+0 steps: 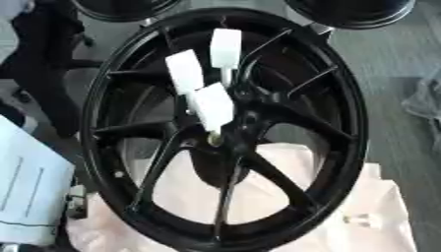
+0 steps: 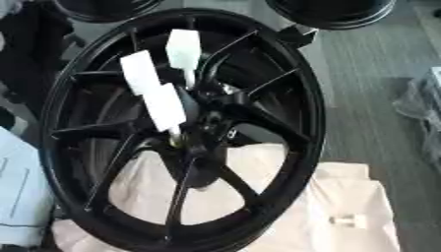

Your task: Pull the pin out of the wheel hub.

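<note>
From my seat, neither hand is in view, so I cannot tell how the fingers stand. On the wheel (image 1: pixel 228 128), three white pins sit around the hub (image 1: pixel 237 120): one (image 1: pixel 184 71) upper left of it, one (image 1: pixel 213 106) right on it, one (image 1: pixel 226 48) straight above. I'd take one pin by its white head and pull along its stem, not sideways.

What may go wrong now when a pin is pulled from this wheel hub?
1. Three white-handled pins stand close together at the hub; pulling one may knock its neighbours.
2. The black wheel appears to rest tilted on a pale cloth; it may shift during pulling.
3. No hand is in view.
</note>
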You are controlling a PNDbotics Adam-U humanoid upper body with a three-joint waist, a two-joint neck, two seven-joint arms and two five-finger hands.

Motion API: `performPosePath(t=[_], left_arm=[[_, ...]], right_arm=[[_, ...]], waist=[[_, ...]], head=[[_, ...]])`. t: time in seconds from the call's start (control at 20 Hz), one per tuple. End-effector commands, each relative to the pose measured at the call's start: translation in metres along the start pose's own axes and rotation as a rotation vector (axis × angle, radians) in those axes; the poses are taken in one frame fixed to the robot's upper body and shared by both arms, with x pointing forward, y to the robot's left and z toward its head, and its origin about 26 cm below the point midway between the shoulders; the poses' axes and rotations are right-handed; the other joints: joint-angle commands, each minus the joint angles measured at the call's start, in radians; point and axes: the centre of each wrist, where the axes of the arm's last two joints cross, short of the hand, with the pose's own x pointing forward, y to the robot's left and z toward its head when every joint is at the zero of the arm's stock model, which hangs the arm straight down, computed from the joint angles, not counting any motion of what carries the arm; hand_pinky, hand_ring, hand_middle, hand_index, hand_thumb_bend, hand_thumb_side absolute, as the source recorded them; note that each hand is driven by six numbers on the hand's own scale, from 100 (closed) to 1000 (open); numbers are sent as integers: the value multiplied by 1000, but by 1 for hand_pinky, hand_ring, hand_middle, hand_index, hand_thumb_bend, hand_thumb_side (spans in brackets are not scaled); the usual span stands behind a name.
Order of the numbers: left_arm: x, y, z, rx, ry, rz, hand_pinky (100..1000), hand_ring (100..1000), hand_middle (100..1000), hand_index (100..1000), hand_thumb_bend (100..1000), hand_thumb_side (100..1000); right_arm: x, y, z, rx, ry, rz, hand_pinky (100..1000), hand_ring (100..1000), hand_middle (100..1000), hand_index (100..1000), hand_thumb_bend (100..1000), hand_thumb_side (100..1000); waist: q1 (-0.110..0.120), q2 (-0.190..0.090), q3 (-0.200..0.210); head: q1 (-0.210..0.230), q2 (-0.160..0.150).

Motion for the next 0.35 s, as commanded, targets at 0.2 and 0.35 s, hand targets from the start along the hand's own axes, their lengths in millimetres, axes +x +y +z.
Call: performPosePath(t=[0.2,0.35], left_arm=[[9,-1,-4,-12,-30,14,686,703,697,755,457,752],[9,-2,-3,-16,-28,18,686,703,697,755,457,752]], right_arm=[[3,25,-16,41,-26,-224,860,729,738,852,232,456],[-4,38,-21,66,21,-313,862,729,739,853,190,501]], waist=[[3,-35,10],[3,-37,15]], head=[[-14,9],[-17,11]])
